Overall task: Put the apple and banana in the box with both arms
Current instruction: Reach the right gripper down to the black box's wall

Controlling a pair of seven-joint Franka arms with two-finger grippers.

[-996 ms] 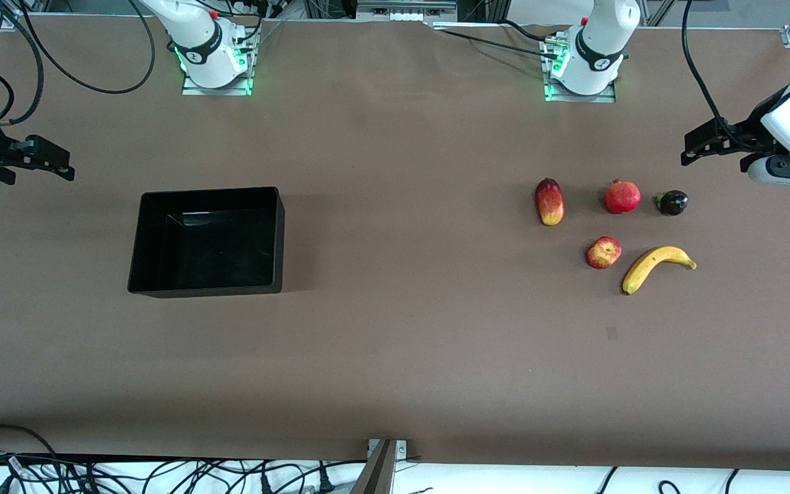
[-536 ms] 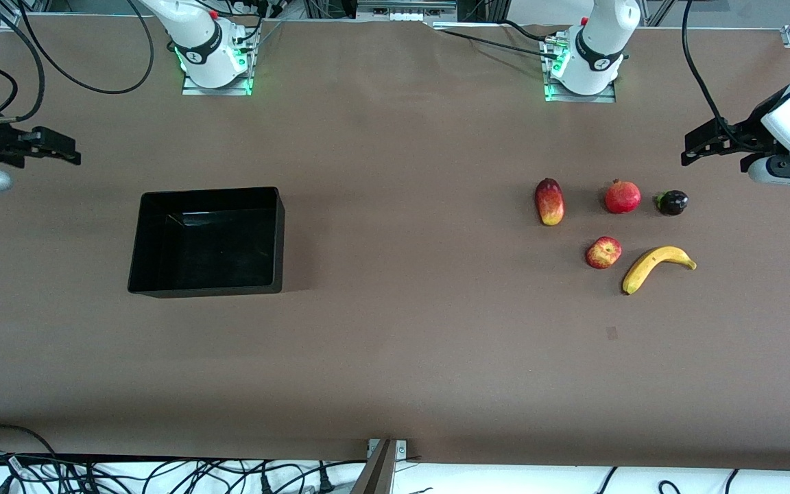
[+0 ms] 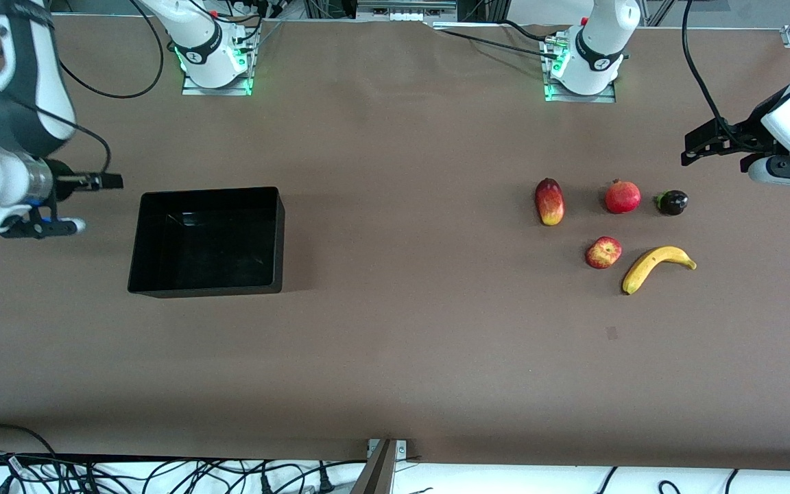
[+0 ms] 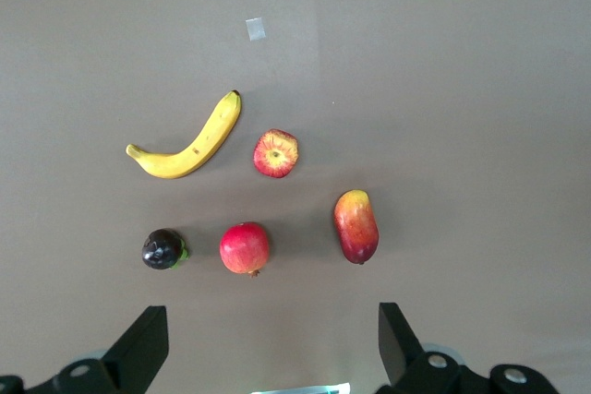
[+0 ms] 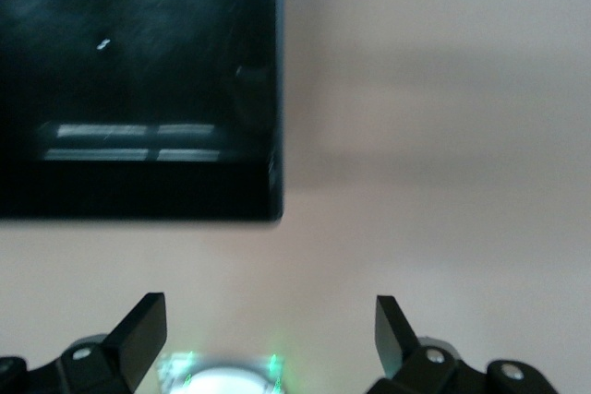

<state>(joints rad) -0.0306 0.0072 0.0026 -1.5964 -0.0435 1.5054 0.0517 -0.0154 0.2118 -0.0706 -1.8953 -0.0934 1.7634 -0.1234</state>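
Observation:
The apple (image 3: 603,252) (image 4: 276,153) lies on the brown table toward the left arm's end. The banana (image 3: 657,268) (image 4: 189,140) lies close beside it without touching. The black box (image 3: 278,233) (image 5: 138,200) stands empty toward the right arm's end. My left gripper (image 3: 697,147) (image 4: 270,343) hangs open over bare table at the left arm's end, apart from the fruit. Over the table, just off the box's corner, hovers my right gripper (image 3: 90,182) (image 5: 268,329), open and holding nothing.
A red-yellow mango (image 3: 549,202), a red pomegranate (image 3: 623,197) and a small dark fruit (image 3: 673,202) lie in a row, farther from the front camera than the apple and banana. The arm bases (image 3: 211,65) stand along the table's back edge.
My right arm has swung in from the table's end toward the box and turned its wrist. The left arm and all the fruit have stayed put.

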